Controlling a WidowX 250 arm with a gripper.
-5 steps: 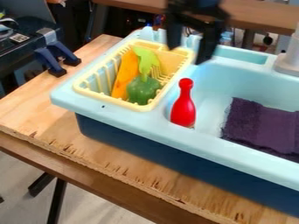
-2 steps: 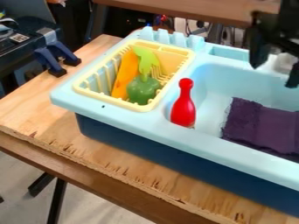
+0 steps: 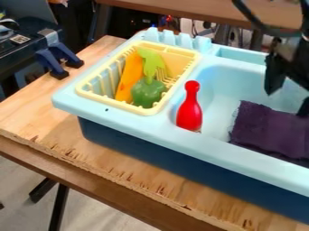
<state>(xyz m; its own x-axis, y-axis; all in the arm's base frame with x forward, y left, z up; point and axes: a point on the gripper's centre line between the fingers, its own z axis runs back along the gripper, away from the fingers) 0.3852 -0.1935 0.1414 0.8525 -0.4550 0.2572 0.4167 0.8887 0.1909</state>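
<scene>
The gripper [image 3: 289,94] is held wide open at one o'clock from the purple cloth [image 3: 265,128], which is spread inside the sink [image 3: 235,155]. Positioning is seemingly in hand; alignment, then gentle lowering, is probably called for.

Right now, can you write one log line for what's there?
gripper: open, near cloth | cloth: purple, in sink | red pin: between basket and cloth | green pepper: in basket
</scene>
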